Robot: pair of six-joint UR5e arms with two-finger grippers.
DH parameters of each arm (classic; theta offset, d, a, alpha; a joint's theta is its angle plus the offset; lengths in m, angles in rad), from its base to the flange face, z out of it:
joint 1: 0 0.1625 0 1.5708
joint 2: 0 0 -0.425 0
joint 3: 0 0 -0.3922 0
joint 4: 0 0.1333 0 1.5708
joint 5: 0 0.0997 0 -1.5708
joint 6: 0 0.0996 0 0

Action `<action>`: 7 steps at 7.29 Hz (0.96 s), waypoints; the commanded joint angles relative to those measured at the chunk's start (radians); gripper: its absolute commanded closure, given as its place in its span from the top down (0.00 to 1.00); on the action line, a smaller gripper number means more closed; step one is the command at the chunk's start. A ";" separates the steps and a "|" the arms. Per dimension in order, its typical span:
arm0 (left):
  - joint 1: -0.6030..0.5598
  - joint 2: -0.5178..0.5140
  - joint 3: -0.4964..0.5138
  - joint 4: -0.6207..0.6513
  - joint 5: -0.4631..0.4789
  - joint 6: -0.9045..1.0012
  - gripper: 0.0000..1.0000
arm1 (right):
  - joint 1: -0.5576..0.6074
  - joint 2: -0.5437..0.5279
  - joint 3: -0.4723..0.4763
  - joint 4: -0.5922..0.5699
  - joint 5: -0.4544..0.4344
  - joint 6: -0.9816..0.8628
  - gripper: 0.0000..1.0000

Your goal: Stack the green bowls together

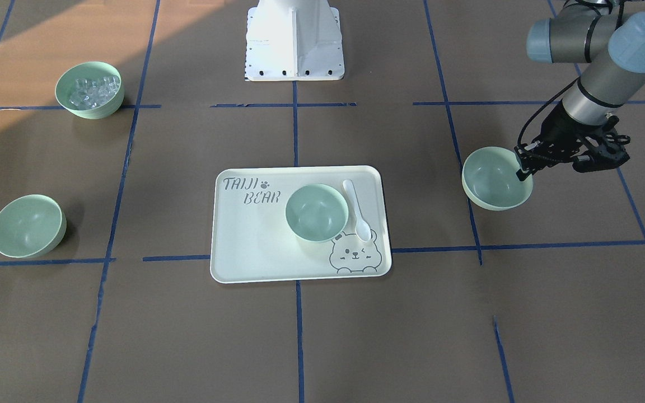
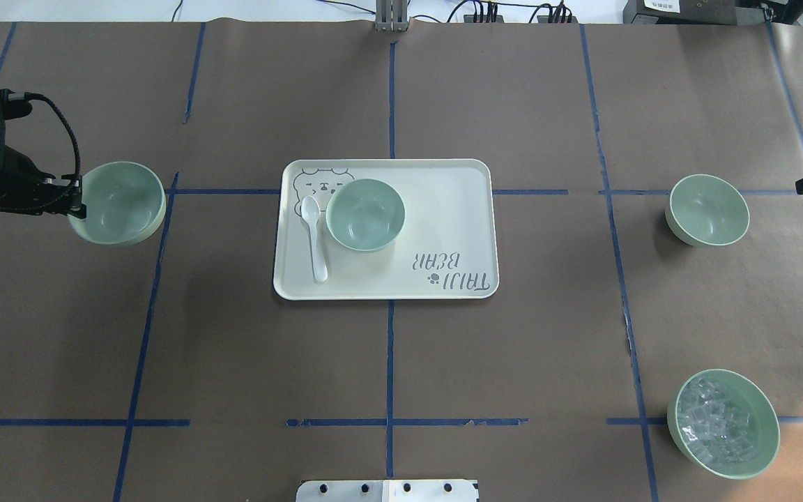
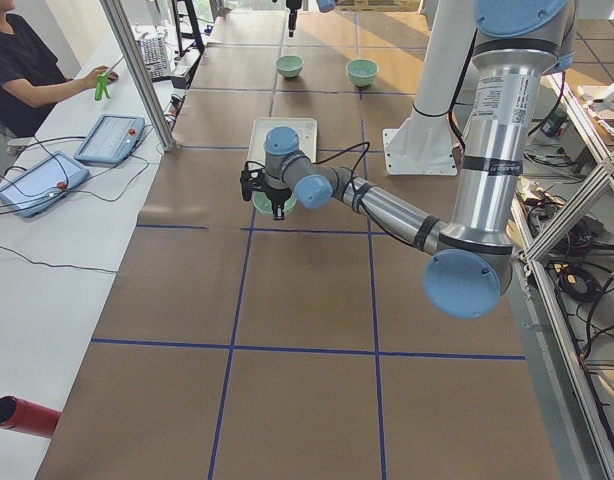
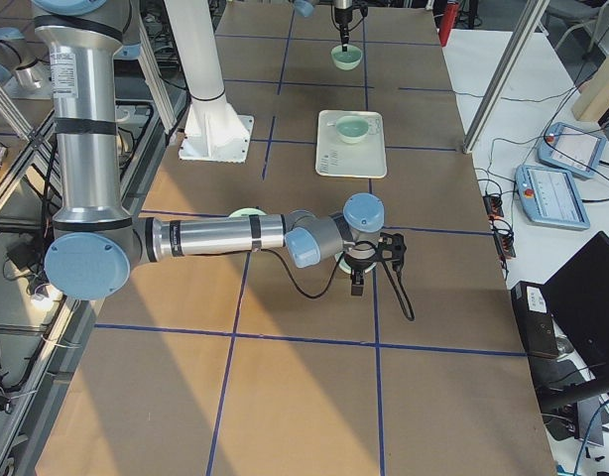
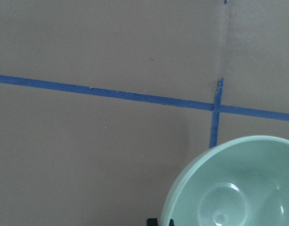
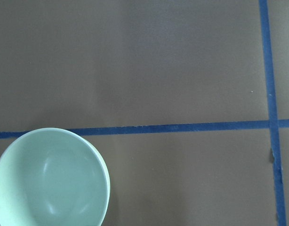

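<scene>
The green bowls are well apart. The middle bowl stands on the cream tray, just beside a white spoon. The left bowl has its rim pinched by the left claw, which is closed on it with one finger inside. This bowl is off the table. The right bowl sits near the right claw; how far open that claw is, I cannot tell. A bowl of clear cubes stands apart.

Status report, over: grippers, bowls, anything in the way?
Left gripper shut on left bowl rim; right gripper near right bowl, state unreadable. None stacked yet. Spoon close beside tray bowl.
</scene>
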 commanded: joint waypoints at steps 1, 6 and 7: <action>0.004 -0.064 -0.001 0.015 0.000 -0.098 0.00 | -0.102 0.024 -0.111 0.230 -0.073 0.174 1.00; 0.086 -0.262 0.016 0.121 0.006 -0.308 0.00 | -0.154 0.062 -0.143 0.230 -0.075 0.193 0.82; 0.094 -0.285 0.025 0.121 0.006 -0.328 0.00 | -0.168 0.068 -0.143 0.230 -0.075 0.205 0.58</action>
